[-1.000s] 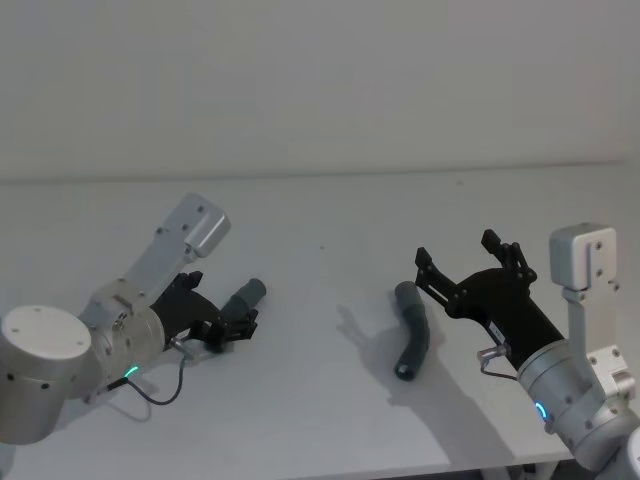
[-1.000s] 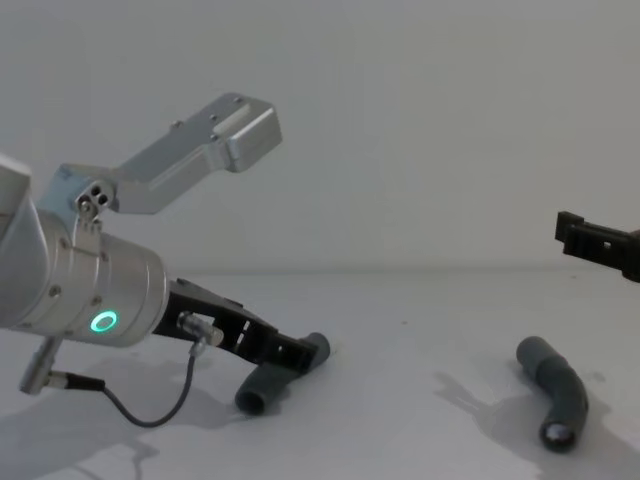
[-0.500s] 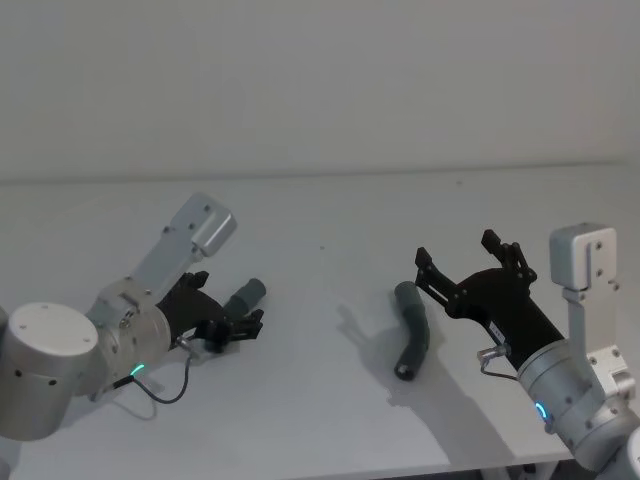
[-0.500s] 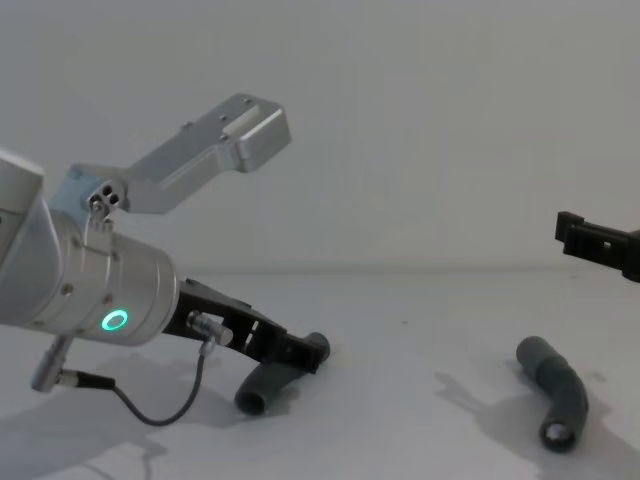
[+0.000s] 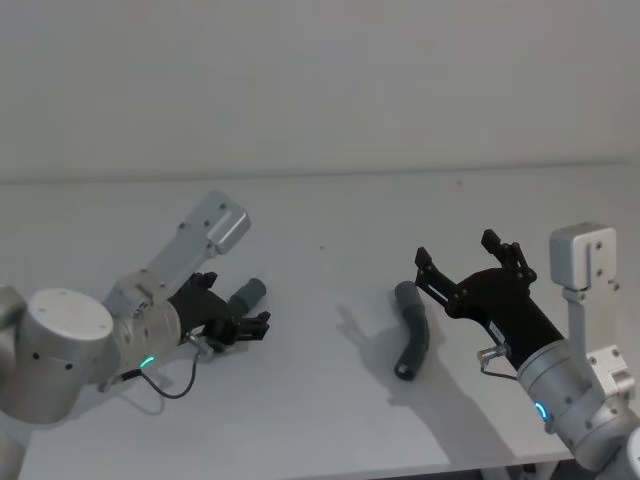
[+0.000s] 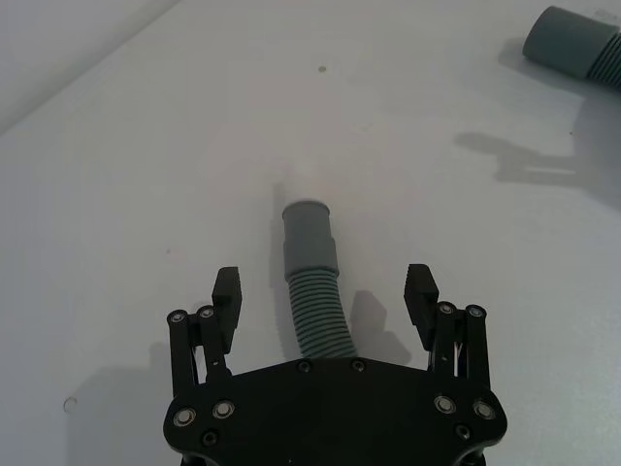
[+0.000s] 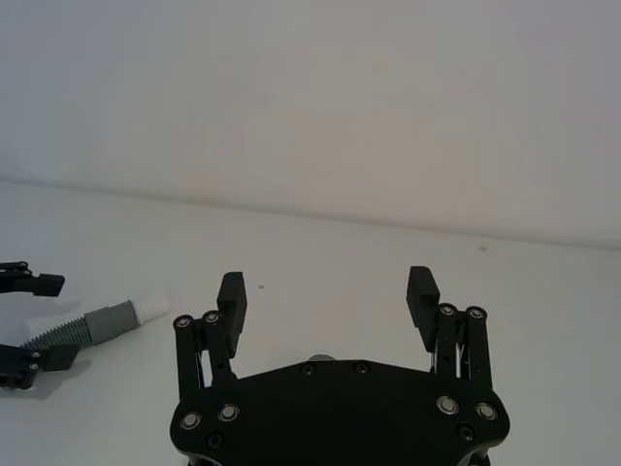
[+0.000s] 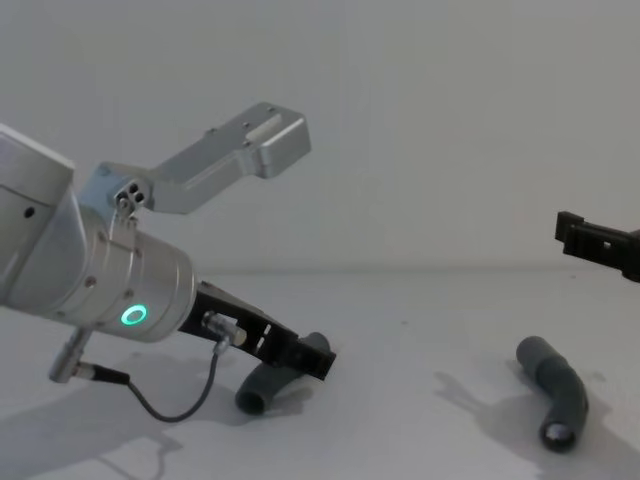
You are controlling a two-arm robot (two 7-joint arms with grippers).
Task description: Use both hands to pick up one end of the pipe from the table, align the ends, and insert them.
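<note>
Left claw: the left claw (image 6: 323,283) is down low over the tabletop (image 5: 320,220), spread wide, with a finger on each side of the left hose piece (image 5: 243,297). As far as I can see neither finger touches it, so nothing's held.
Right claw: the right claw (image 5: 456,250) hangs up in the air, wide and empty, just to the right of the right hose piece (image 5: 412,335).
Left hose piece: it lies flat on the robot's left side. The long axis runs away from the robot and slants toward the middle. Its grey cuff (image 6: 309,238) leads, with a white tip (image 7: 150,309) poking out past it.
Right hose piece: it lies flat, well apart from the left one, with a bend in the middle. The long axis goes roughly near-to-far, and one open mouth faces back at the robot.
Step in hand: I'd say it's the left-side grab, closing on the ribbed stretch.
How to do it well: keep the hose centred between the fingers and squeeze across the long axis. Bite just behind the cuff so cuff and tip stick out free for mating. Ribbed hose probably flexes, so a grip far back would let the end droop.
After that: the right claw needs to drop and take its piece the same way, close to whichever end mates. I can't tell which end that is from here.
</note>
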